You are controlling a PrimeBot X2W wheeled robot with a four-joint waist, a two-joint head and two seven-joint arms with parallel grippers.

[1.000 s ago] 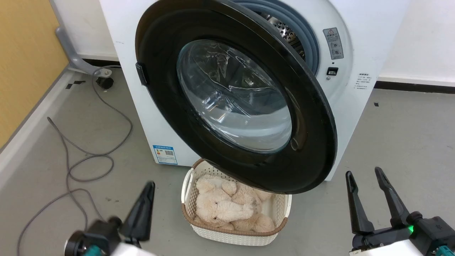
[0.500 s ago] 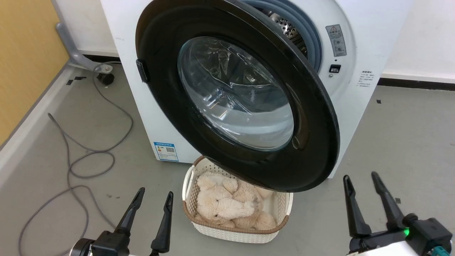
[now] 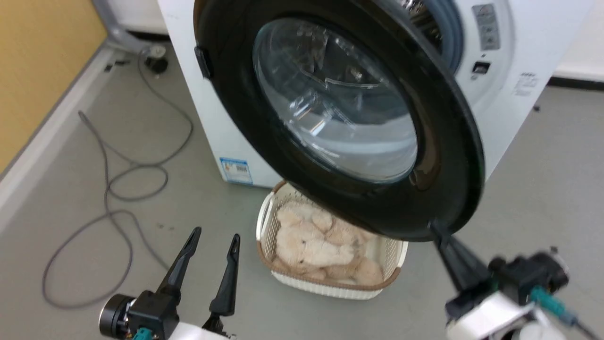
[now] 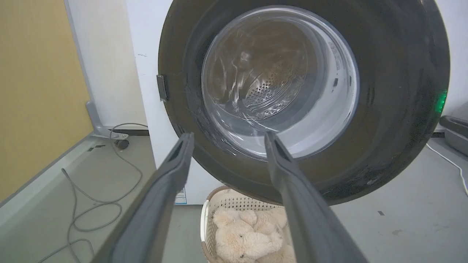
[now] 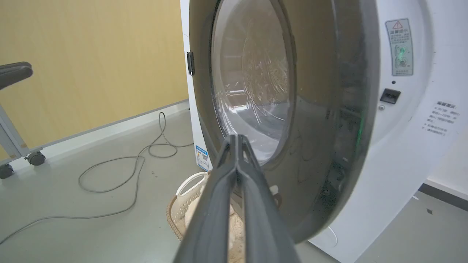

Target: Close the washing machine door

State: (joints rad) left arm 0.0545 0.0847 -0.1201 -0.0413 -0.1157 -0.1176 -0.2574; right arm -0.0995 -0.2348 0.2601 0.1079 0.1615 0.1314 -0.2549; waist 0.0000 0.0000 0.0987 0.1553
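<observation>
The right gripper (image 5: 237, 140) has its two fingers pressed together into a single blunt point and holds nothing. In the head view the right gripper (image 3: 441, 238) is blurred, with its tip up against the lower right rim of the washing machine door (image 3: 335, 104). Whether it actually touches the rim cannot be told. From the right wrist the closed fingers aim at the outer face of the washing machine door (image 5: 310, 109), near the bottom of its glass window. The left gripper (image 3: 215, 234) hangs low and well apart from the door, fingers spread and empty. In its own wrist view the left gripper (image 4: 229, 136) frames the washing machine door (image 4: 278, 84) from the front. The door is partly open, attached at the left side of the washing machine (image 3: 514, 94), and its free right edge is swung out from the front, so the drum opening shows in the gap behind. On the floor under the door's lower edge sits a laundry basket (image 3: 330, 288) holding a plush toy (image 3: 311, 245), and a grey cable (image 3: 118, 189) loops off to the left. The step in hand looks like the approach to the push. The next move probably calls for the closed right fingers to press the door's outer face near its free edge, steadily toward the machine, until the latch catches.
</observation>
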